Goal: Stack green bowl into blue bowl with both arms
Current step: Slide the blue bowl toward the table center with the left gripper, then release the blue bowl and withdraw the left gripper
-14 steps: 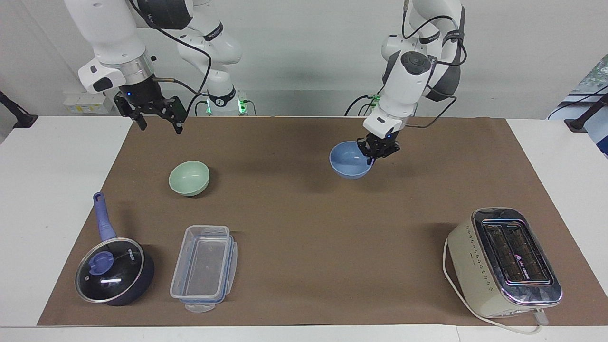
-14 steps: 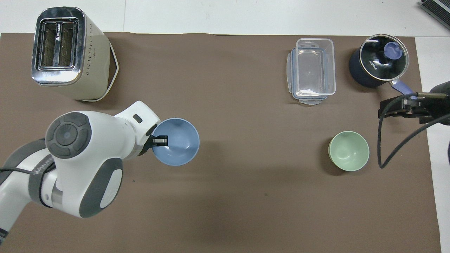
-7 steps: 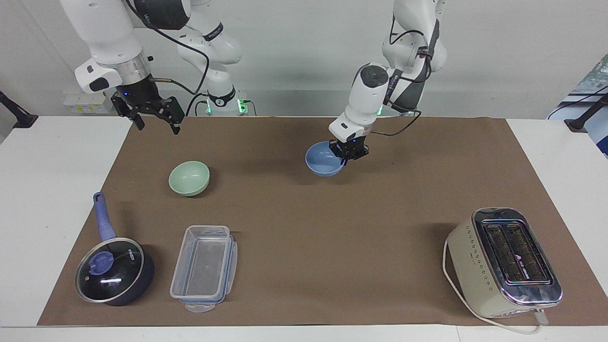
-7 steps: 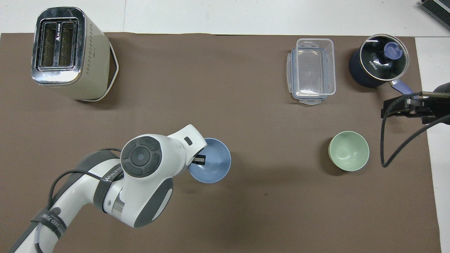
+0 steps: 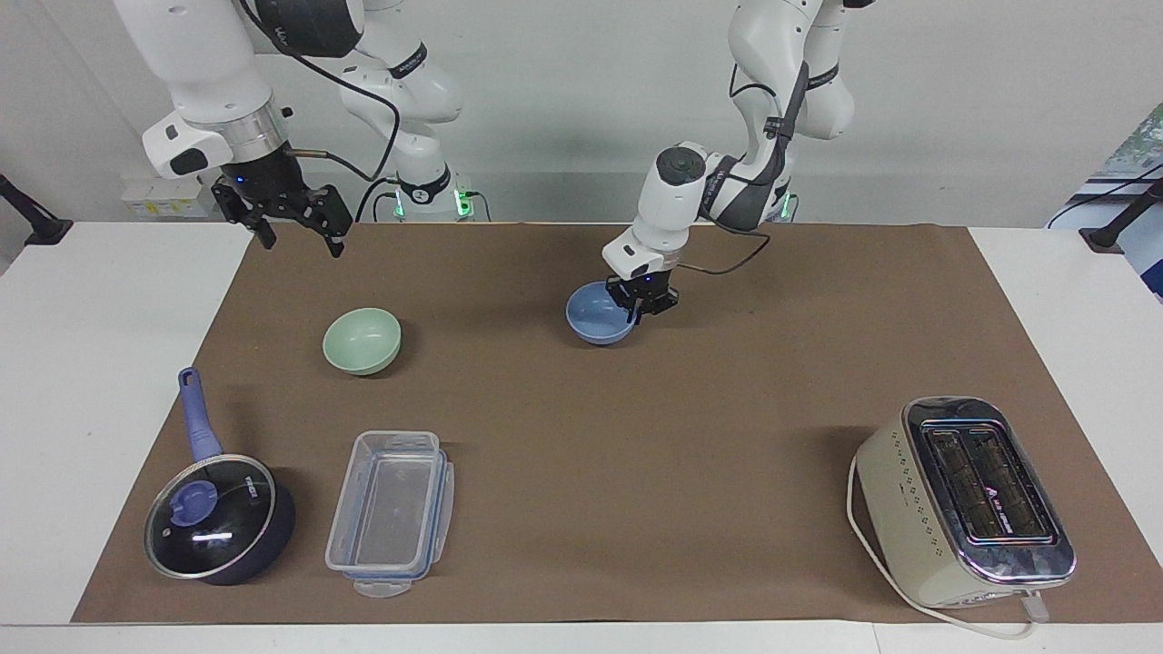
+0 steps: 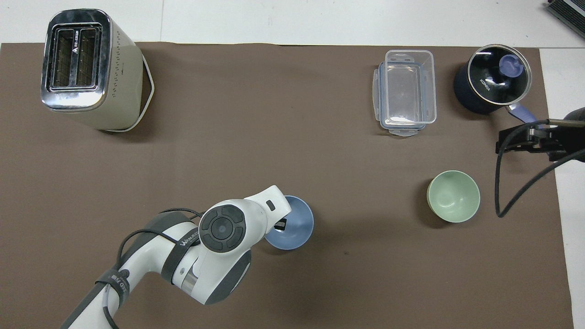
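Gripping the rim of the small round periwinkle-blue bowl (image 5: 599, 313), my left gripper (image 5: 641, 305) has one finger inside the bowl and one outside, at the edge toward the left arm's end of the table. Can't tell whether the pinch is fully tight on the rim. Blue bowl sits low at the brown paper mat (image 5: 636, 436), mid-table; can't tell whether it rests on the mat or hangs just above it.

My right gripper (image 5: 295, 229) hangs in the air over the mat's corner at the right arm's end, jaws wide apart, holding nothing; that arm waits.

Small round pale mint-green bowl (image 5: 362, 340) stands upright on the mat, well apart from the blue bowl, toward the right arm's end.

Farther from the robots: clear plastic rectangular container (image 5: 391, 513), dark saucepan with glass lid and blue handle (image 5: 216, 518) beside it, cream and chrome two-slot toaster (image 5: 965, 502) at the left arm's end.
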